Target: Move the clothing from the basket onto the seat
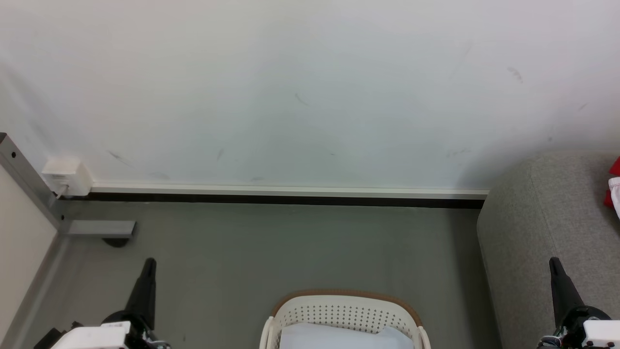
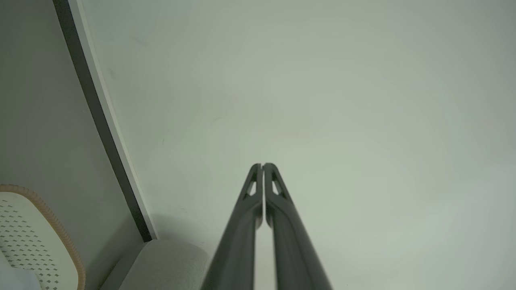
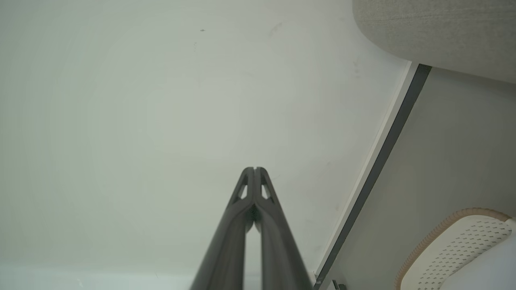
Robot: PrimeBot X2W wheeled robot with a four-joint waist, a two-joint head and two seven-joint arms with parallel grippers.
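Note:
The white perforated basket [image 1: 344, 315] with its brown rim stands on the floor at the bottom centre, holding a flat pale sheet [image 1: 339, 338]. The grey seat [image 1: 547, 232] fills the right side, and a bit of red and white clothing [image 1: 615, 186] lies on it at the right edge. My left gripper [image 1: 150, 263] is shut and empty at the lower left, well left of the basket. My right gripper [image 1: 553, 261] is shut and empty at the lower right, over the seat's front. Both wrist views show the fingers pressed together, left gripper [image 2: 262, 165], right gripper [image 3: 254, 169], pointing at the wall.
A white wall with a dark skirting strip [image 1: 281, 198] runs behind the grey floor. A metal frame leg [image 1: 99, 228] and a white socket box [image 1: 65, 174] stand at the left. The basket rim [image 2: 60, 229] and the seat corner [image 3: 435, 32] show in the wrist views.

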